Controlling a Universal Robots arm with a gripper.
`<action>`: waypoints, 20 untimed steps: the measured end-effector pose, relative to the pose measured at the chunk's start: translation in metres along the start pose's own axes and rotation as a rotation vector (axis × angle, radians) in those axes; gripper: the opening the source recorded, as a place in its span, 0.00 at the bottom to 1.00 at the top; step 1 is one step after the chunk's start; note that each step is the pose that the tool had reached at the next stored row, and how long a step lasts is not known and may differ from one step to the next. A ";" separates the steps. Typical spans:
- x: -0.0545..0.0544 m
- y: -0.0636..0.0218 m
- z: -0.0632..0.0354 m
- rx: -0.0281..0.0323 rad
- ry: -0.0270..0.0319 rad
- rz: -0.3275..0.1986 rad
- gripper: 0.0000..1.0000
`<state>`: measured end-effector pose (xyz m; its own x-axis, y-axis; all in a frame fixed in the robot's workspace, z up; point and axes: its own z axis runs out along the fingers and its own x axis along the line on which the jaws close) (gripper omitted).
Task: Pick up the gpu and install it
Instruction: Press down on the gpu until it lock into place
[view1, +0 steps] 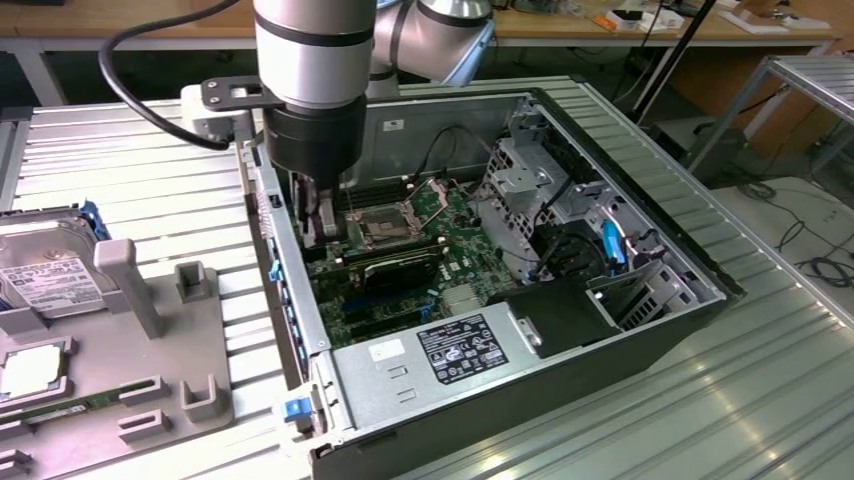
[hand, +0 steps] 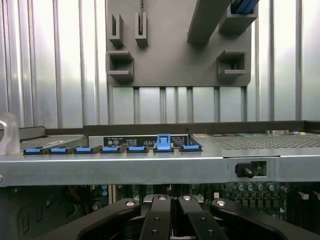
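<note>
Power supply: the labelled box (view1: 454, 345) sits nearest in the exterior view, at the 6 o'clock end of the open computer case (view1: 667, 250).
Parts tray: on the surface (view1: 174, 170) at 9 o'clock of the case, the tray (view1: 160, 330) holds a hard drive (view1: 40, 275) and a memory stick (view1: 67, 410); no dark card stands in its holders.
gpu: likely the dark board with a pale upper edge (view1: 390, 264) standing on the motherboard (view1: 454, 225); this is a judgement, as its bracket end is hidden.
Long axis: roughly 9 to 3 o'clock, from the rear wall towards the drive cages.
Fingers: the fingers (view1: 312, 225) are closed together and reach down inside the case beside the rear wall; nothing can be seen pinched between them.
Key relation: the board lies just at 4 o'clock of the fingertips; contact cannot be told.
Slot latches: in the wrist view one blue latch (hand: 163, 141) stands raised above its row.
</note>
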<state>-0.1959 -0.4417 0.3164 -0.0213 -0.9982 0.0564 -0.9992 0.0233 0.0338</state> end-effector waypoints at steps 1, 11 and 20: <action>0.000 0.0000 0.0009 0.0000 0.0000 0.000 0.11; 0.000 0.0008 0.0036 -0.0001 0.0019 0.000 0.11; -0.003 -0.0016 0.0037 -0.0001 0.0035 0.000 0.11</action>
<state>-0.1944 -0.4389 0.3125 -0.0213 -0.9980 0.0599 -0.9992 0.0233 0.0339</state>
